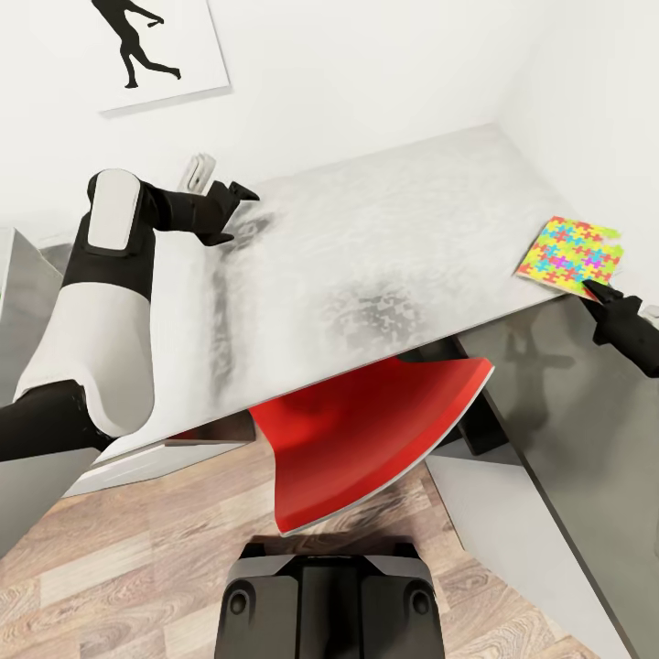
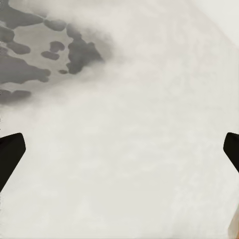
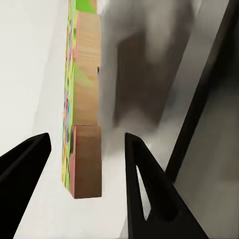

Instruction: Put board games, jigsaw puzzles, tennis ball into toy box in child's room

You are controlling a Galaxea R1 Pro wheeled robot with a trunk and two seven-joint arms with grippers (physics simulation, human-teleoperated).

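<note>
Reaching toward the near edge of a jigsaw puzzle (image 1: 572,253), the robot's right gripper (image 1: 599,291) sits at the right end of a pale grey table (image 1: 384,238); its dark tip meets the puzzle's edge in the head view, and whether it actually touches cannot be told there. Seen along the fingers in the right wrist view, the right gripper (image 3: 87,149) stands wide, one finger on each side of the jigsaw puzzle (image 3: 82,99), which shows edge-on with a wood-coloured side and a bright multicoloured face. Neither finger presses on it; a gap shows on both sides. The puzzle lies flat on the tabletop, overhanging the front edge slightly, close to the white wall at the right.

Across the table, the left gripper (image 1: 240,195) hovers over the far left part of the surface, its arm bent at the elbow. In the left wrist view the left gripper (image 2: 122,149) is spread wide, with only the dark fingertips (image 2: 11,152) at the frame's sides and bare mottled tabletop (image 2: 124,164) between them.

A red chair (image 1: 366,439) is tucked under the table's front edge, above a wood-plank floor (image 1: 137,567). A framed silhouette picture (image 1: 156,50) hangs on the wall behind.
</note>
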